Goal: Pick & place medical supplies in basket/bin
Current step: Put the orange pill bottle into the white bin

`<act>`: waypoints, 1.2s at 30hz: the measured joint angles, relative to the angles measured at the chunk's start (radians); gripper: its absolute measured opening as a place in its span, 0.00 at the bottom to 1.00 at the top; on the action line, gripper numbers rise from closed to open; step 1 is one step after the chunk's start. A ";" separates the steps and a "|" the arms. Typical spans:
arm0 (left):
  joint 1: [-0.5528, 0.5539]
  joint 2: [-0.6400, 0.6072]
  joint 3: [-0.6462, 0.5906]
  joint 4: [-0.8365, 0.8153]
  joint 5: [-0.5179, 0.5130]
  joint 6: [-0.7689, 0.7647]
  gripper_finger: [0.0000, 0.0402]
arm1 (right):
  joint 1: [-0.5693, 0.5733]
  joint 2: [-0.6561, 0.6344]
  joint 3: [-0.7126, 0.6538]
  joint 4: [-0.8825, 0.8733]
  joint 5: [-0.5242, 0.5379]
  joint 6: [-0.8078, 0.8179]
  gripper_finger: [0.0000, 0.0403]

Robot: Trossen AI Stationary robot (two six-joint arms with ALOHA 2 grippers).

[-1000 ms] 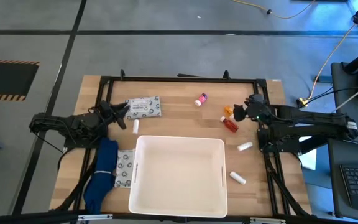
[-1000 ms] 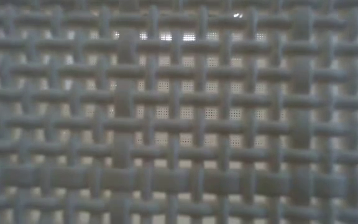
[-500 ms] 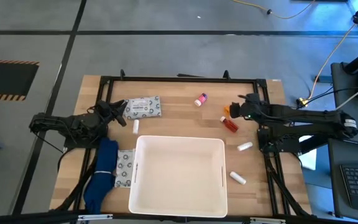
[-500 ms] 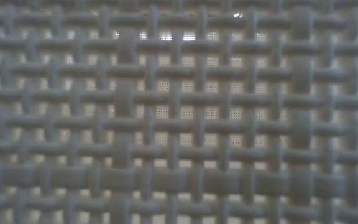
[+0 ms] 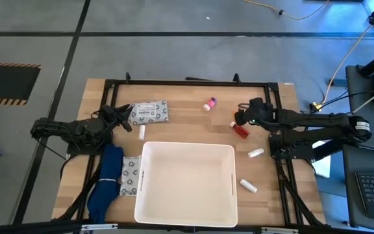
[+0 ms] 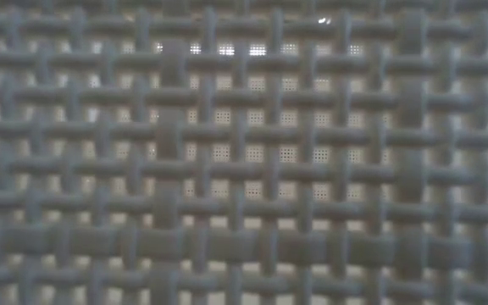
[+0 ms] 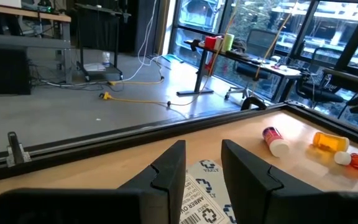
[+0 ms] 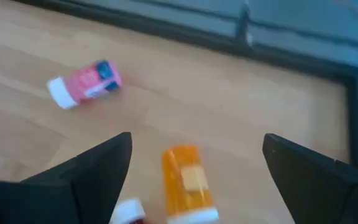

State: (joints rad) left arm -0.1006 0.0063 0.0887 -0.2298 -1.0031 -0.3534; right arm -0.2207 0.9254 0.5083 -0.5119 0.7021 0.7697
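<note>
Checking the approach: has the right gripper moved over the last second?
Yes. In the high view the right gripper has slid toward the table's middle and now sits over the orange vial, jaws open, nearer the red bottle.

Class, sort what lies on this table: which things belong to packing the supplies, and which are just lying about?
Job:
large white plastic tub
grey-white patterned packet
orange vial
pink-capped vial
red bottle
white tubes
open right gripper

Lying about:
blue cloth
</note>
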 joint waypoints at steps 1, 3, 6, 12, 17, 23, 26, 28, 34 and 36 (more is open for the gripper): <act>0.000 0.000 0.000 -0.001 0.000 0.000 0.24 | -0.003 -0.003 -0.020 0.056 -0.009 -0.029 0.90; 0.000 0.000 0.000 -0.001 0.000 0.000 0.24 | -0.020 -0.008 -0.067 0.170 -0.056 -0.050 0.90; 0.000 0.000 0.000 -0.001 0.000 0.000 0.24 | -0.025 -0.009 -0.125 0.250 -0.082 -0.045 0.90; 0.000 0.000 0.000 -0.001 0.000 0.000 0.24 | 0.029 -0.012 -0.201 0.274 -0.080 -0.125 0.90; 0.000 0.000 0.000 -0.002 0.001 0.000 0.24 | 0.081 -0.012 -0.283 0.377 -0.077 -0.179 0.90; 0.000 0.000 0.000 -0.002 0.001 -0.002 0.24 | 0.140 -0.012 -0.330 0.483 -0.076 -0.177 0.90; 0.000 0.000 0.000 -0.002 0.000 -0.001 0.24 | 0.146 -0.012 -0.331 0.472 -0.063 -0.170 0.90; 0.000 0.000 0.000 -0.004 -0.004 -0.001 0.24 | 0.146 -0.012 -0.331 0.464 -0.030 -0.167 0.90; 0.000 0.000 0.000 -0.006 -0.041 0.000 0.24 | 0.146 -0.012 -0.331 0.413 -0.001 -0.137 0.90; 0.000 0.000 0.000 -0.006 -0.059 0.000 0.24 | 0.146 -0.011 -0.334 0.393 -0.017 -0.116 0.90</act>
State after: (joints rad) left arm -0.1005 0.0063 0.0891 -0.2359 -1.0621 -0.3531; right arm -0.0750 0.9142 0.1742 -0.1192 0.6847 0.6539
